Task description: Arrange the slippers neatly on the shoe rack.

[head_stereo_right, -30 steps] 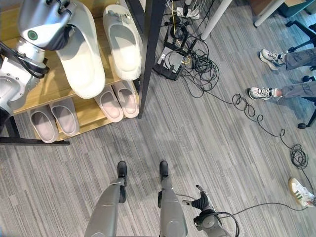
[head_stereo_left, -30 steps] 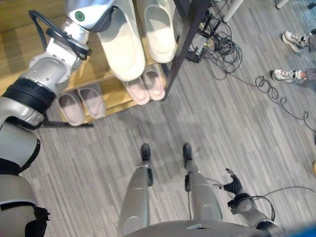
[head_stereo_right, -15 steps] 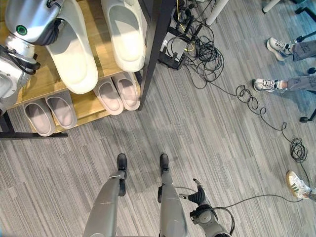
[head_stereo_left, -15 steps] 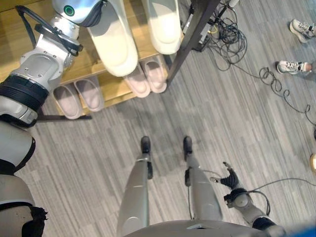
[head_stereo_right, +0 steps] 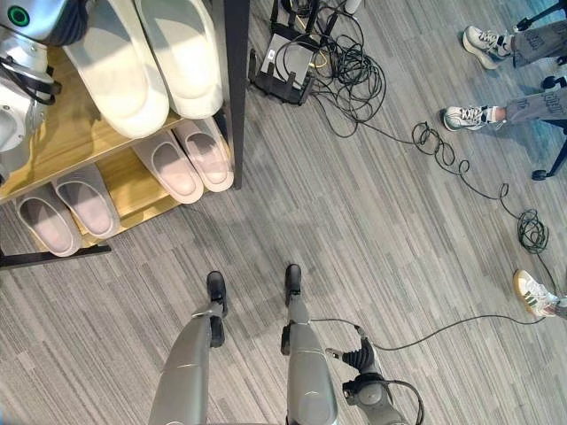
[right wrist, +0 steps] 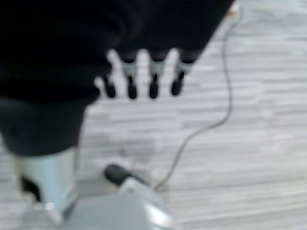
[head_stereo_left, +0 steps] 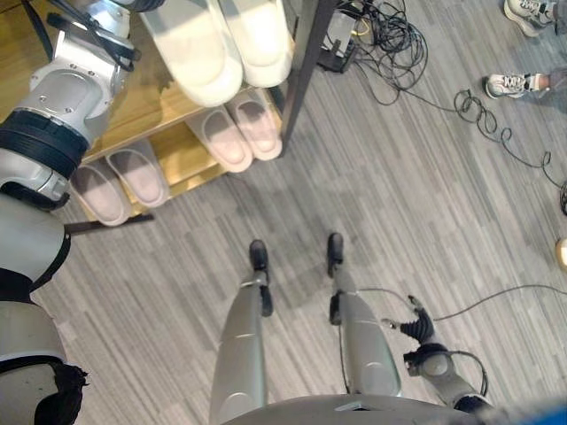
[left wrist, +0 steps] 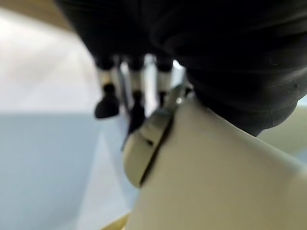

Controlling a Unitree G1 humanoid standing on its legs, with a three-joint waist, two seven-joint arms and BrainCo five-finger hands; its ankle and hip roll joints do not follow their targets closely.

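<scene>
Two large cream slippers lie side by side on the rack's upper wooden shelf (head_stereo_right: 62, 133). My left hand (head_stereo_right: 53, 18) reaches over the far end of the left one (head_stereo_left: 190, 53). In the left wrist view its thumb (left wrist: 146, 146) lies on the slipper's cream upper (left wrist: 216, 182), with the fingers (left wrist: 136, 103) past it. That slipper's near end overhangs the shelf edge and touches the right cream slipper (head_stereo_left: 259, 35). My right hand (head_stereo_left: 416, 329) hangs low by my right side, its fingers (right wrist: 141, 84) relaxed and holding nothing.
Two pairs of pinkish-grey slippers (head_stereo_left: 235, 133) (head_stereo_left: 115, 177) sit on the lower shelf. The rack's black post (head_stereo_left: 301, 71) stands at its right end. Tangled cables (head_stereo_right: 345, 71) lie beyond it. A person's white sneakers (head_stereo_right: 469, 115) show at the far right, and another person's worn shoe (head_stereo_right: 536, 297) stands on the floor.
The whole picture has shifted, so the camera moved. The left cream slipper has closed up against the right one; a gap showed between them before. The right hand has barely moved.
</scene>
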